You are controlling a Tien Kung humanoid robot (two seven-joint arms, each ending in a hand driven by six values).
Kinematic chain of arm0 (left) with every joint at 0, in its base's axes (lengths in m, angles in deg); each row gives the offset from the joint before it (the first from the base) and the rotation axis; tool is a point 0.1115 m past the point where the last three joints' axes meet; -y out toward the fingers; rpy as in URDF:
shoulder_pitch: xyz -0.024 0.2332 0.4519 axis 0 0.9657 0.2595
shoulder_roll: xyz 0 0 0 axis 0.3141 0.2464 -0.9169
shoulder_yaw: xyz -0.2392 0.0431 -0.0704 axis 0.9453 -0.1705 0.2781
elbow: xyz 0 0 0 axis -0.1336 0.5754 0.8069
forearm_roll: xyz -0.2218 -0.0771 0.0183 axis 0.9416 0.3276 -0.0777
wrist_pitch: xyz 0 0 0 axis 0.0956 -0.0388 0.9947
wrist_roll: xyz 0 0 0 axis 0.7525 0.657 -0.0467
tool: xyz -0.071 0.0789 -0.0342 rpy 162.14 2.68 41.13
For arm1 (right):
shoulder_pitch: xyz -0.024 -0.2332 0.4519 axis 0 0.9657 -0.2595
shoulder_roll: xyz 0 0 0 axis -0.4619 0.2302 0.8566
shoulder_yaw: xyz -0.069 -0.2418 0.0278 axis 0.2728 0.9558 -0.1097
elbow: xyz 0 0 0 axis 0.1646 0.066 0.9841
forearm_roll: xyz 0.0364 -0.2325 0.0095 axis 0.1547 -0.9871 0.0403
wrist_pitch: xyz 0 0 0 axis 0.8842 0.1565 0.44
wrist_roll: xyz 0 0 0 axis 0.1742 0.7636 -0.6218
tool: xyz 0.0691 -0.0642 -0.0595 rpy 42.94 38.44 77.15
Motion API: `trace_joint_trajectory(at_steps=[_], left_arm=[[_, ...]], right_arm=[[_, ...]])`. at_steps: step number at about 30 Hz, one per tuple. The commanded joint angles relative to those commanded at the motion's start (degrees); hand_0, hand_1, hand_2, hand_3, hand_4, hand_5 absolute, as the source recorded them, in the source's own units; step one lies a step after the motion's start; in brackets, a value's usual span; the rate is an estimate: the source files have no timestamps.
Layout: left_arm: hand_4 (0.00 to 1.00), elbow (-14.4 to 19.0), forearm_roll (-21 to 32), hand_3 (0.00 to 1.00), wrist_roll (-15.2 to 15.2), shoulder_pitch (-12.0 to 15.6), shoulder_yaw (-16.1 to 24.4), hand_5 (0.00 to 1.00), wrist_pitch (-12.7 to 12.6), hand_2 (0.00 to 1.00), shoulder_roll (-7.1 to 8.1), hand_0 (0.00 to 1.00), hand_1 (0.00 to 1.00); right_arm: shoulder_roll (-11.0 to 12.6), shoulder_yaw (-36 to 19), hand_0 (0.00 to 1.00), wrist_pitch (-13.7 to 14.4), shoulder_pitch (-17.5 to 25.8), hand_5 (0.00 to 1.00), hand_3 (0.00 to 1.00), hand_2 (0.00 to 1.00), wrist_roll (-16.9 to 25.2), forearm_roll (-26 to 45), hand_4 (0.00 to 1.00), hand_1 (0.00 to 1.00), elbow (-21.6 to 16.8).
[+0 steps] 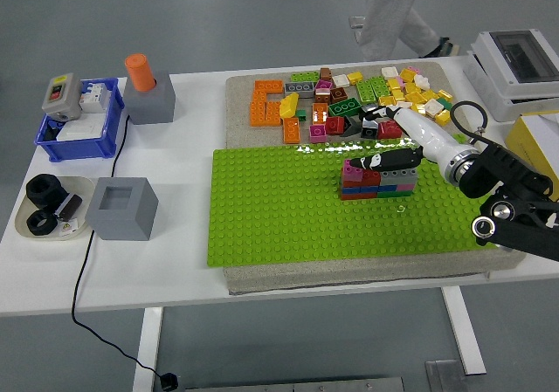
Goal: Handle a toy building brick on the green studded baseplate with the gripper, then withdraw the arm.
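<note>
The right hand [377, 159] reaches in from the desk's right edge over the green studded baseplate [288, 217], its black fingers [393, 157] stretched out flat towards the left and lying just above a small stack of bricks [377, 181]. The fingers look extended rather than wrapped round anything, though whether their tips touch the top of the stack I cannot tell. The stack stands on the baseplate, toward its far right part, built of red, blue, green, grey and pink layers with a pink brick [353, 168] on top at its left end. The white forearm [425, 134] and black arm links [511, 198] run back to the right edge of the desk [175, 270].

Beyond the baseplate, toward the far edge, a pile of loose bricks [367, 99] in orange, yellow, green, red and white lies on a beige mat [240, 88]. On the left half of the desk, 2 grey blocks stand: the far grey block [151, 101] carries an orange cylinder [139, 72], the near grey block [121, 208] has a square recess on top. A blue bin [77, 130] with a switch box [61, 93] sits near the left edge, and a shallow dish [48, 209] with black parts lies nearer the near-left corner. At the far right corner there is a white enclosure [515, 69], with a yellow box [537, 152] beside it. A person's legs [393, 12] show beyond the far edge.
</note>
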Motion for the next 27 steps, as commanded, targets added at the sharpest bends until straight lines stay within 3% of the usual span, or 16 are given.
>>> trace_joint_trajectory(at_steps=[1,2,7,8,13,14,25,26,27], left_arm=[[0.848,0.0,0.0,0.714,0.0,0.0,0.0,0.537,0.0,0.781,-0.01,0.809,0.806],[0.858,0.0,-0.1,0.717,-0.1,0.0,0.0,0.547,0.0,0.781,-0.01,0.809,0.806],[0.858,0.0,-0.2,0.717,-0.2,0.1,0.2,0.547,-0.1,0.781,-0.05,0.809,0.806],[0.861,0.0,-0.2,0.718,-0.2,0.2,0.2,0.549,-0.1,0.782,-0.08,0.809,0.807],[0.861,0.0,-0.2,0.718,-0.2,0.3,0.3,0.549,-0.1,0.782,-0.15,0.809,0.807],[0.863,0.0,-0.2,0.719,-0.2,0.3,0.3,0.551,-0.1,0.782,-0.16,0.81,0.808],[0.866,0.0,-0.1,0.722,-0.3,0.3,0.1,0.554,-0.1,0.783,-0.2,0.811,0.809],[0.867,-0.1,0.0,0.721,-0.3,0.3,0.1,0.558,-0.1,0.783,-0.2,0.811,0.809],[0.867,-0.1,0.0,0.721,-0.3,0.3,0.1,0.558,-0.1,0.783,-0.2,0.811,0.809]], right_arm=[[0.3,-0.5,0.998,-0.1,0.5,0.577,0.754,0.998,-0.6,-1.6,0.998,0.998,-0.4],[0.6,-0.9,0.998,-0.2,0.9,0.634,0.689,0.998,-1.0,-2.9,0.998,0.998,-0.8],[0.8,-2.3,0.998,-0.1,2.6,0.634,0.689,0.998,-2.2,-9.4,0.998,0.998,-1.5],[0.7,-2.4,0.998,-0.1,2.9,0.63,0.642,0.998,-2.4,-10.7,0.923,0.998,-1.3],[0.1,-2.3,0.998,-0.2,3.4,0.63,0.642,0.998,-3.1,-16.1,0.923,0.998,-0.5],[0.1,-2.3,0.998,-0.2,3.4,0.61,0.633,0.998,-3.3,-16.8,0.883,0.998,-0.5],[-1.1,-0.7,0.998,-0.2,3.3,0.584,0.632,0.998,-3.6,-17.7,0.836,0.998,0.0],[-1.1,-0.6,0.998,-0.2,3.3,0.485,0.643,0.998,-3.5,-17.6,0.735,0.998,0.0],[-1.1,-0.5,0.998,-0.2,3.3,0.485,0.643,0.998,-3.5,-17.5,0.735,0.998,0.0]])
